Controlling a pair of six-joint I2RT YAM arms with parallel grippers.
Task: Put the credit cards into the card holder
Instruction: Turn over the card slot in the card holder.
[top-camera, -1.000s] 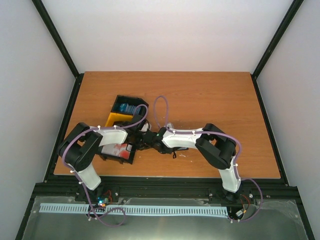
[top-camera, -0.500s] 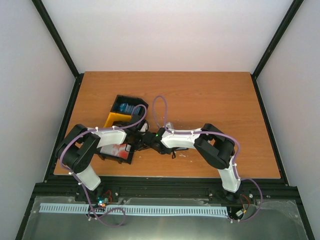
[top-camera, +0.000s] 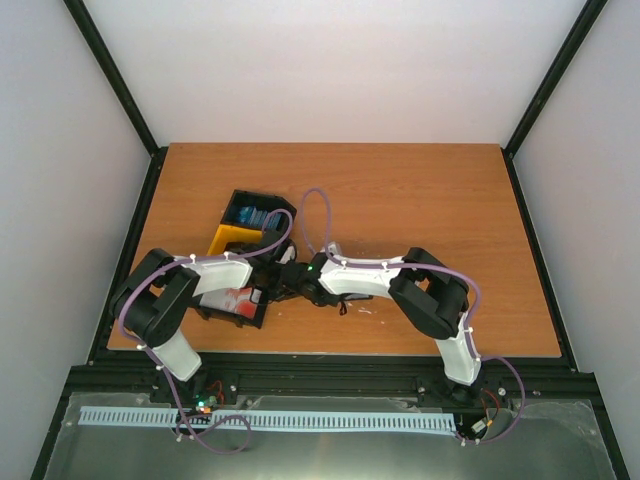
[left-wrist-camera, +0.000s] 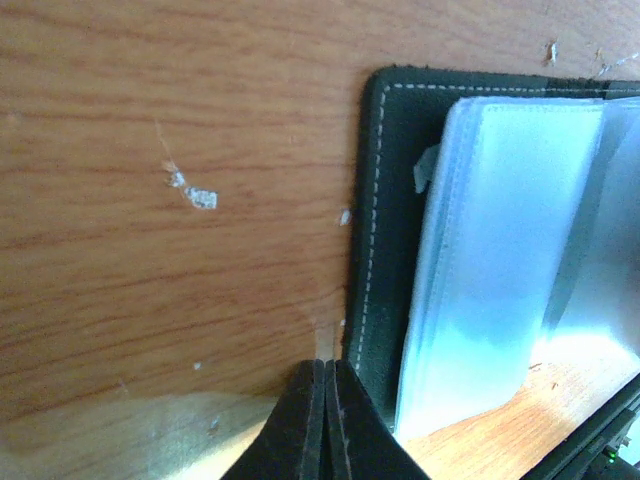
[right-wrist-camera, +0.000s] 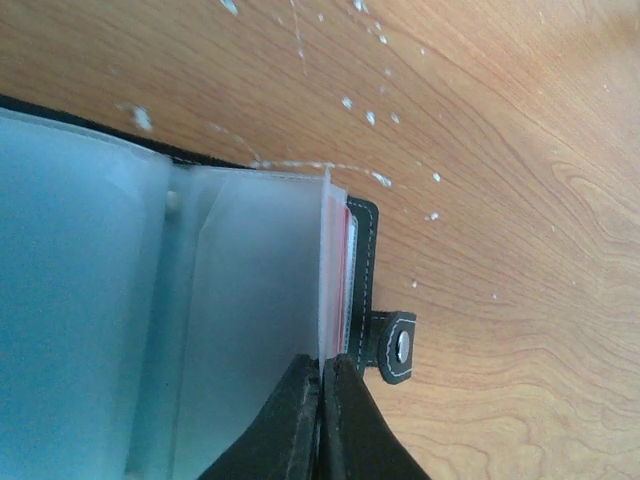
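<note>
The black card holder (right-wrist-camera: 362, 262) lies open on the table, its snap tab (right-wrist-camera: 398, 347) pointing right. My right gripper (right-wrist-camera: 322, 362) is shut on the edge of one clear sleeve (right-wrist-camera: 250, 290). The red edge of a credit card (right-wrist-camera: 344, 272) shows in the sleeves behind it. My left gripper (left-wrist-camera: 325, 365) is shut with nothing between its fingers, its tips against the holder's stitched opposite edge (left-wrist-camera: 375, 200) beside the clear sleeves (left-wrist-camera: 500, 250). In the top view both grippers meet over the holder and hide it. More credit cards (top-camera: 238, 298), white with red, lie in a black bin.
A second black bin (top-camera: 253, 216) holds blue cards. A yellow bin (top-camera: 232, 240) sits between the two black bins, left of the grippers. White flecks (right-wrist-camera: 375, 118) dot the wooden table (top-camera: 420, 190). Black frame rails border the table.
My right gripper has closed on the clear sleeve, and its arm has edged slightly left. The left gripper has stayed shut in place.
</note>
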